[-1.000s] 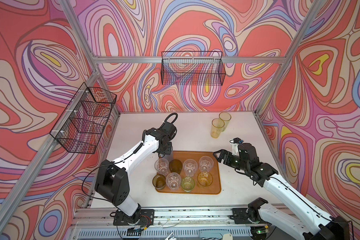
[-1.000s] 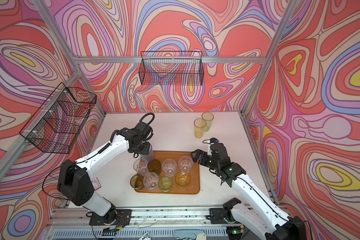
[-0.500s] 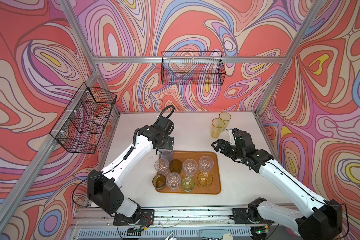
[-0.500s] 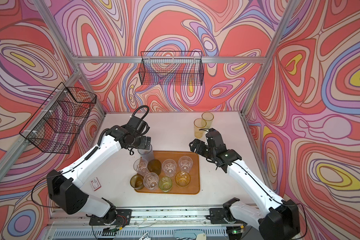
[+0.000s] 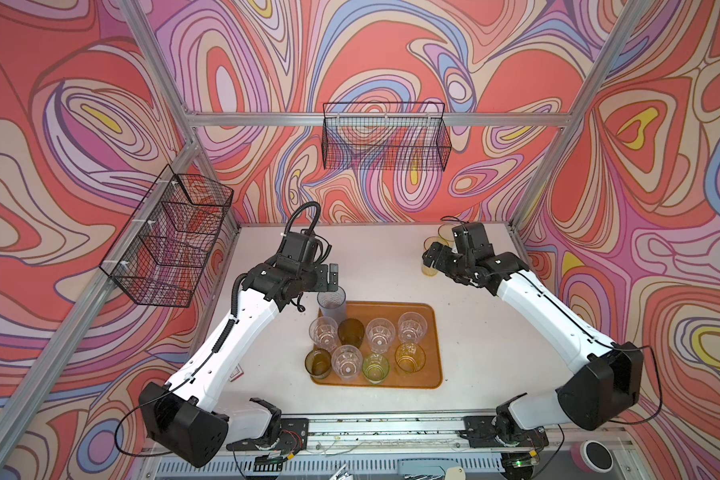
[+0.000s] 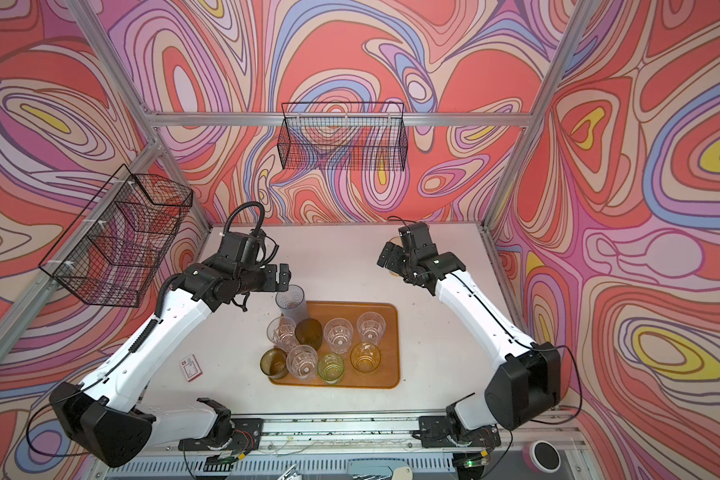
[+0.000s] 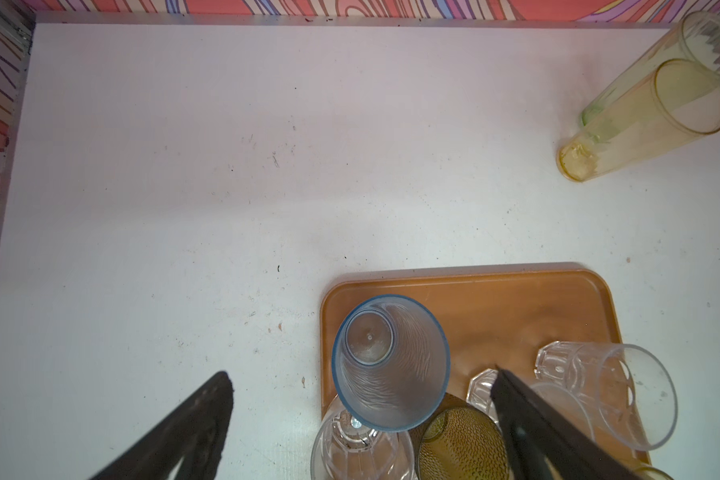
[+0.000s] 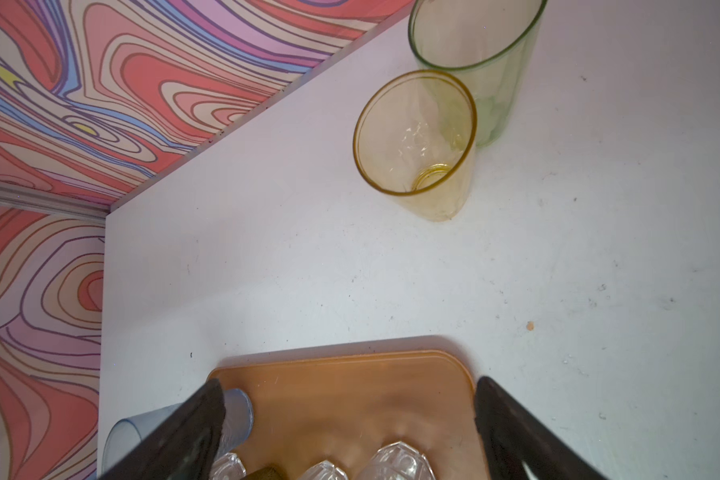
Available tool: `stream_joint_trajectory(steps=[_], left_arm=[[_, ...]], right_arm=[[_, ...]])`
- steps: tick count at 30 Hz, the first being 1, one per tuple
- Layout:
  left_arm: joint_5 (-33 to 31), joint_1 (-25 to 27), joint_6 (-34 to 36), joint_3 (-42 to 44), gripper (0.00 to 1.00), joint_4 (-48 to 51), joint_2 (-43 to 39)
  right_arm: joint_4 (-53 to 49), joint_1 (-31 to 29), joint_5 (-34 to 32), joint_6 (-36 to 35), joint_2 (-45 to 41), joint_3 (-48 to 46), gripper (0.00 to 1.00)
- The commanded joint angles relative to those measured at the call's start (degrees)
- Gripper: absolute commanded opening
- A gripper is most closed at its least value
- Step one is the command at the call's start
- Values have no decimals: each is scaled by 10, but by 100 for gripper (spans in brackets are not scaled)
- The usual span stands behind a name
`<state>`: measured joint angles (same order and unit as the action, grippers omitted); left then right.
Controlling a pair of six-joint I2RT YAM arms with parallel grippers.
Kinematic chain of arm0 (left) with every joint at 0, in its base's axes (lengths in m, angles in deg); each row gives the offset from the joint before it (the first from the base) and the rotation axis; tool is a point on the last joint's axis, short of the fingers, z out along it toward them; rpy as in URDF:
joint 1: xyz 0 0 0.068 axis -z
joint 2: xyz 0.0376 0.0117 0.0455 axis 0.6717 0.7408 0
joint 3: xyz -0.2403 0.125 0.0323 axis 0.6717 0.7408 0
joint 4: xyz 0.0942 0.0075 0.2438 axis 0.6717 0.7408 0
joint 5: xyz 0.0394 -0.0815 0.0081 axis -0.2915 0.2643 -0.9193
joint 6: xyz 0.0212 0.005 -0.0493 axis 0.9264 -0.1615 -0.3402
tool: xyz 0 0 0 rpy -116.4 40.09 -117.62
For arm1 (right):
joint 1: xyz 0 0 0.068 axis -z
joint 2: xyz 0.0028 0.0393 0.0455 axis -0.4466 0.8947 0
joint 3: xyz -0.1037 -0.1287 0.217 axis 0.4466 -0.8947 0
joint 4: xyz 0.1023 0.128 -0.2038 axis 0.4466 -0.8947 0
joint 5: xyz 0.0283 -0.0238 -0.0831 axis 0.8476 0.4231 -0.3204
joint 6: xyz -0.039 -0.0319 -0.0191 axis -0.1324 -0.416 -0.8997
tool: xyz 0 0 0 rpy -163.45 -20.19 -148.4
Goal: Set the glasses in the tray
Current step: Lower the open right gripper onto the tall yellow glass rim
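**Item 1.** Tray (image 5: pixel 395 309): orange-brown, flat on the bench (image 5: pixel 371 257), towards the front.

**Item 2.** Short glasses (image 5: pixel 380 334): eight, upright, in two rows of four on the tray. The olive glass (image 5: pixel 318 362) at the near left corner overlaps the rim. I cannot tell whether its base sits fully inside.

**Item 3.** Blue glass (image 7: pixel 391 365): tall, ribbed, upright in the tray's far left corner, standing free.

**Item 4.** Left hand (image 6: pixel 279 277): fingers spread wide and holding nothing, well above the blue glass's rim. My left wrist view shows only the two fingertips.

**Item 5.** Yellow glass (image 8: pixel 416 141) and green glass (image 8: pixel 487 83): tall, upright on the bench, well apart from the tray and close together. I cannot tell if they touch. The picture's edge cuts off the green one's rim. In both top views the right arm hides most of both.

**Item 6.** Right hand (image 5: pixel 435 254): spread, empty, near the yellow glass and apart from it.

**Item 7.** Card (image 6: pixel 191 368): small, red and white, print unreadable.

**Item 8.** Wire baskets: one on the back wall (image 5: pixel 385 137), one on the left wall (image 5: pixel 171 241).
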<state>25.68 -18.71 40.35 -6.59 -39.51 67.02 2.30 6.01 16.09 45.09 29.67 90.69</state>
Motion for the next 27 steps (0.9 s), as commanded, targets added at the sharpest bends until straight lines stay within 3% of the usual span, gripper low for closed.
stream_joint_trajectory(steps=[1, 12, 27], left_arm=[[10, -13, 34, 22, 100, -10, -22], [-1, -33, 43, 87, 100, -70, -73], [-15, -33, 43, 94, 100, -74, -80]], right_arm=[[-34, 22, -10, -9, 26, 22, 95], [-47, 70, 18, -13, 119, 76, 85], [-12, 91, 33, 19, 187, 109, 75]])
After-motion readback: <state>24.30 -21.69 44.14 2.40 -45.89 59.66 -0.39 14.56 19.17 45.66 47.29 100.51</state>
